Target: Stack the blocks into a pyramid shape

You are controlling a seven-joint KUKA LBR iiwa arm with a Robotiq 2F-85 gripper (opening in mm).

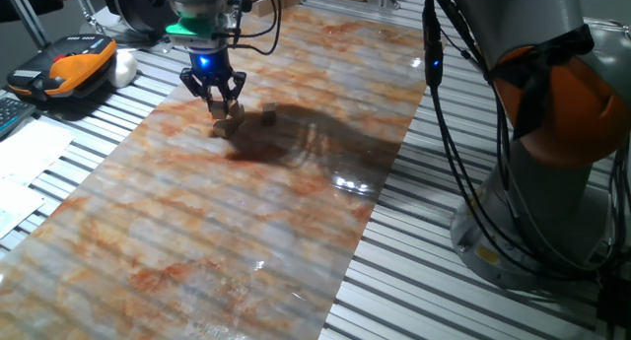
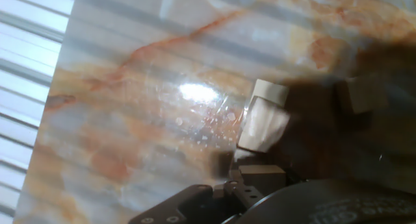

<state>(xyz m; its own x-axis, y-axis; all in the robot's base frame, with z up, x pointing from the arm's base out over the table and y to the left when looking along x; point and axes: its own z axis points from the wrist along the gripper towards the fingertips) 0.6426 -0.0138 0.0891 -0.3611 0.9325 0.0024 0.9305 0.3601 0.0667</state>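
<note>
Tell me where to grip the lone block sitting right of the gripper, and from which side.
Grip the lone block across two opposite flat side faces, coming straight down from above. It sits flat on the table, apart from the others, so its sides look free.

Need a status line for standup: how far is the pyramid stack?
Early. Done: fixed view suggests a small pile of blocks under the gripper; count unclear. In hand: the gripper is down at that pile, jaws closed on a block. Left: one loose block apart to the right; no finished pyramid visible.
</note>
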